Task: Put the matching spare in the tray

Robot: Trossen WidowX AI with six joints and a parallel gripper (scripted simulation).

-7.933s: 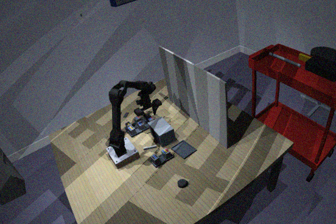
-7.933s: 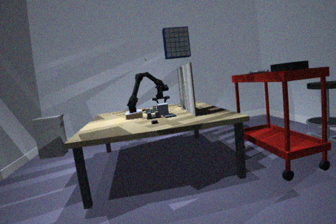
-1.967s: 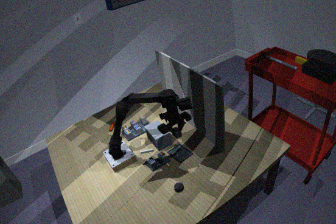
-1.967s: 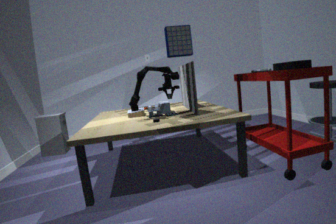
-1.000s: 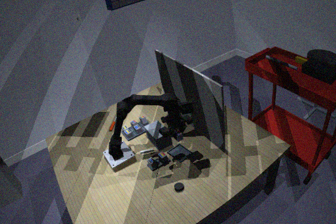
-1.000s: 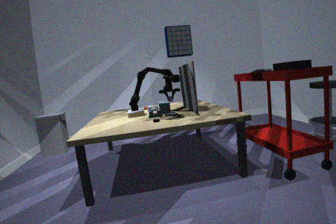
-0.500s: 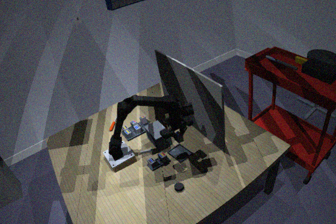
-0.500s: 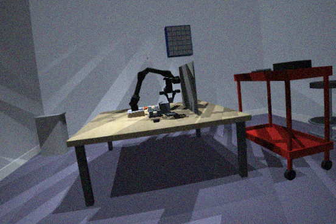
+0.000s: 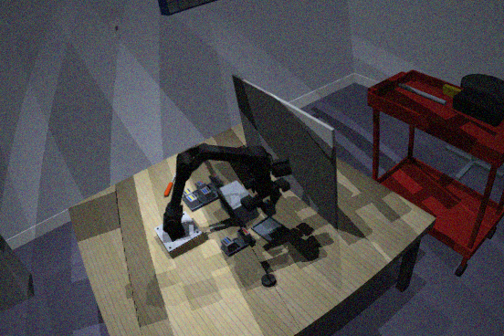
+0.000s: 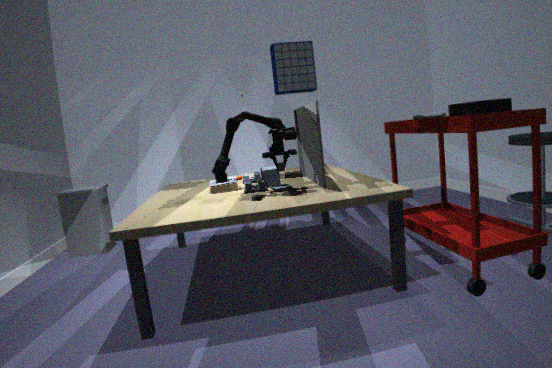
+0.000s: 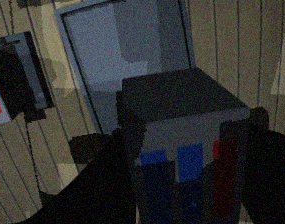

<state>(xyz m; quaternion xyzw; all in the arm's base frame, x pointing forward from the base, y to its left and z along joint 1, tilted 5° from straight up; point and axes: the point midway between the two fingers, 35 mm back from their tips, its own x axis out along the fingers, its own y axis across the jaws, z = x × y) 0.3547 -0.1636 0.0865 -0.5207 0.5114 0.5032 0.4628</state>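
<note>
- Spare point(image 11: 186, 183), dark block w/ blue, blue & red stripes on its face, was clamped in the gripper point(image 11: 193, 183), fingers on both sides, held above the table point(image 9: 320, 250).
- Tray point(image 11: 126, 36), shallow w/ grey floor, lay just below & beyond the spare; nothing seen inside it.
- Another spare point(image 11: 13, 83) sat left of the tray, apart from it.
- Two more spares point(image 9: 198, 195) lay near the arm base point(image 9: 178, 236).
</note>
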